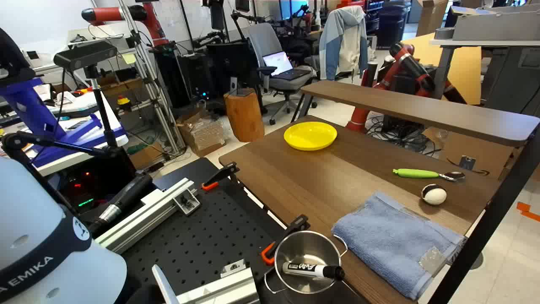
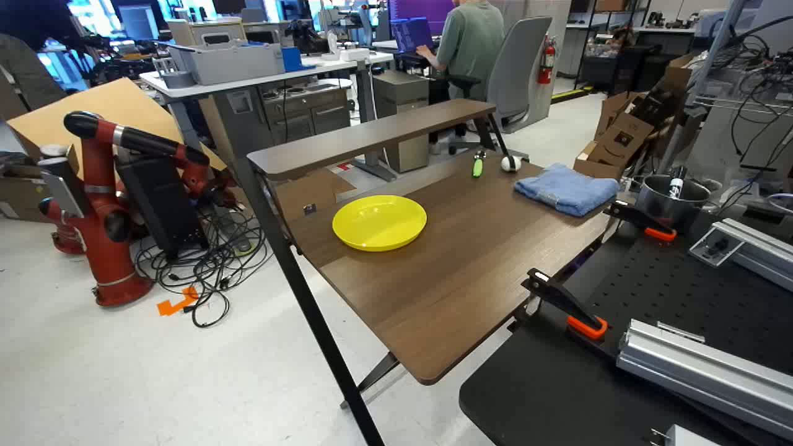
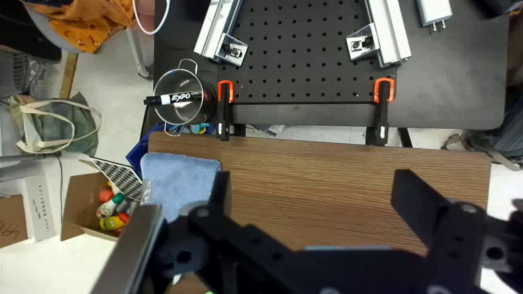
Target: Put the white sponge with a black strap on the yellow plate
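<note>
The white sponge with a black strap (image 1: 434,196) is a small rounded lump on the brown table, near the blue cloth and a green-handled utensil. It also shows in an exterior view (image 2: 509,164). In the wrist view only a small white bit shows under the gripper, and I cannot tell if it is the sponge. The yellow plate (image 1: 310,136) lies flat at the opposite end of the table, also in an exterior view (image 2: 379,224); it is out of sight in the wrist view. My gripper (image 3: 312,179) is open and empty, above the table, its fingers wide apart. Only one exterior view shows the gripper.
A folded blue cloth (image 1: 392,240) lies at the table's edge. A steel pot (image 3: 177,81) holding a marker (image 3: 179,98) stands beside it on the black bench. The green-handled utensil (image 1: 417,173) lies near the sponge. A raised shelf (image 1: 413,105) spans the far side. Clamps (image 1: 291,230) grip the near edge.
</note>
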You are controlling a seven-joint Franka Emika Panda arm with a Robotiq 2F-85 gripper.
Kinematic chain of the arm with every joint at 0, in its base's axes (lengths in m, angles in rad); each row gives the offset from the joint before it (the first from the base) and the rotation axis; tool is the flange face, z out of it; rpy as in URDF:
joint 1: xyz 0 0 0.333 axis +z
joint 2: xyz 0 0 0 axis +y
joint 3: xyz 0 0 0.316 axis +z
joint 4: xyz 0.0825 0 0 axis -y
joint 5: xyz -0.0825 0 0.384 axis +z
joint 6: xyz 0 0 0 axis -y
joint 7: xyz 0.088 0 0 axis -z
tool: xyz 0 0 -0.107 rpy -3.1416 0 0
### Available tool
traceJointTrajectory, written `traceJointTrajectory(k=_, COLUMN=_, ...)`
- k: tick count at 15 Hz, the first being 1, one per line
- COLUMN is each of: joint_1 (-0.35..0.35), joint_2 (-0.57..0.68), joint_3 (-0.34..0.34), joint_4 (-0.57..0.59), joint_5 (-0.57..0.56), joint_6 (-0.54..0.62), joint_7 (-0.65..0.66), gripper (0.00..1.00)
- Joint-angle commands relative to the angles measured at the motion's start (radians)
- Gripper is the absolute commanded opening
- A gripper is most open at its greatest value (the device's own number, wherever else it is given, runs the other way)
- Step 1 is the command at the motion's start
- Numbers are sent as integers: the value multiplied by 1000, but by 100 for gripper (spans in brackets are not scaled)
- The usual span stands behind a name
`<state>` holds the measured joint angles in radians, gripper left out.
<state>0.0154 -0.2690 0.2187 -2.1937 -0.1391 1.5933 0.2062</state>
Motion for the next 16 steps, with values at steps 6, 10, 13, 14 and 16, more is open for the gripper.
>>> traceJointTrajectory(k=6, joint_1=10, joint_2=38, joint_3=-75, joint_4=13, joint_5=-11, joint_6=66, joint_7=-41, gripper=100)
traceJointTrajectory(k=10, joint_1=-12, joint_2=121, joint_3=-137, joint_4=43, joint_5=-14, joint_6=180, joint_7=-68, gripper=100)
traceJointTrajectory(k=13, joint_1=-9, joint_2=246, joint_3=-160, joint_4=118, joint_5=-6, joint_6=243, joint_7=-85, gripper=100)
traceJointTrajectory(k=14, joint_1=-11, joint_2=290, joint_3=-167, joint_4=151, joint_5=-4, joint_6=251, joint_7=-92, gripper=100)
traceJointTrajectory(k=16, joint_1=-19, joint_2=379, joint_3=-185, joint_4=217, joint_5=3, joint_6=279, joint_7=-103, gripper=100)
